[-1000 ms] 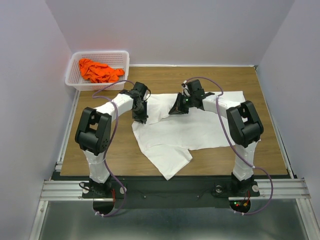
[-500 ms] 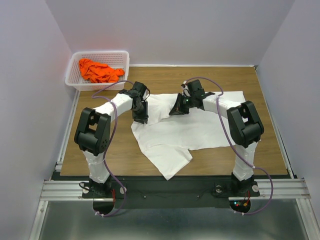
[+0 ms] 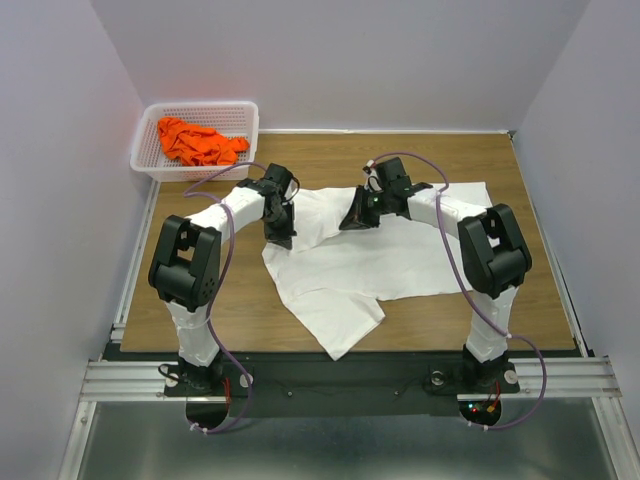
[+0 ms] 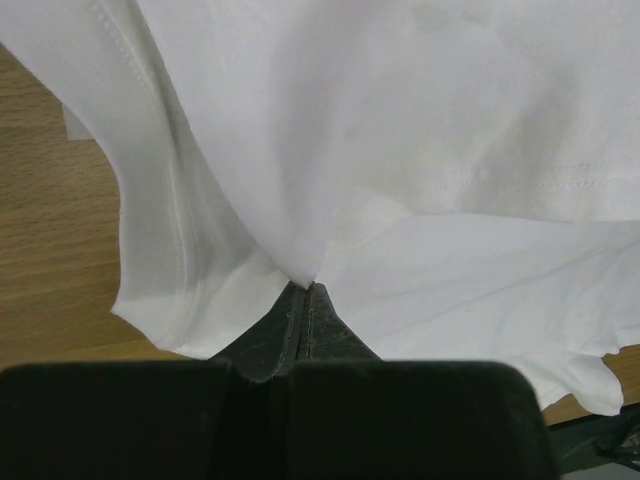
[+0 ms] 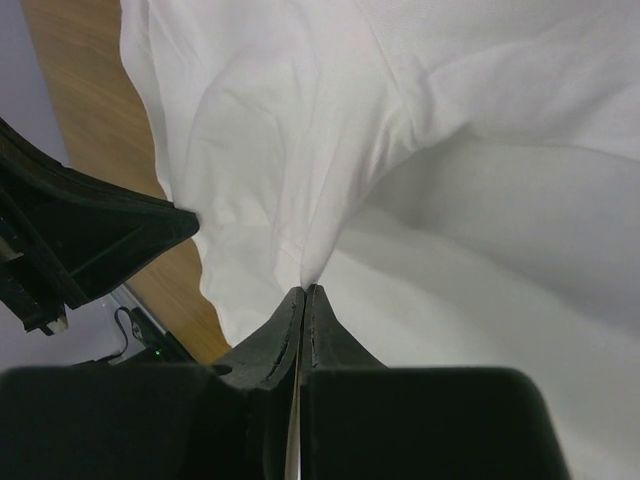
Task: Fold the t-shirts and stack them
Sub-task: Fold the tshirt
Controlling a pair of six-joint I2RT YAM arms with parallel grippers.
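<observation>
From the top camera, the white t-shirt (image 3: 370,260) lay rumpled across the middle of the wooden table (image 3: 520,200). One flap reached toward the near edge and another part spread toward the right edge. The left gripper (image 3: 281,235) sat on the shirt's left border. The right gripper (image 3: 352,222) sat just beside it, on the cloth nearer the far edge, and the two arms leaned in toward each other. At this height the jaws could not be made out. A white basket (image 3: 150,150) stood at the far left corner, well apart from the white shirt, with a crumpled orange t-shirt (image 3: 195,142) inside it. A purple cable (image 3: 440,175) arched over each arm.

In the left wrist camera, the left gripper (image 4: 305,290) had its jaws pressed tight together on a pinch of the white t-shirt (image 4: 400,120). The cloth was drawn into a peak at the tips. Bare table (image 4: 50,230) showed along the left side.

In the right wrist camera, the right gripper (image 5: 303,292) was likewise clamped fully closed on a ridge of the white t-shirt (image 5: 450,150), with folds running away from the tips. A strip of table (image 5: 80,80) lay to the left. A black part of the left arm (image 5: 80,240) crowded in close beside the cloth.
</observation>
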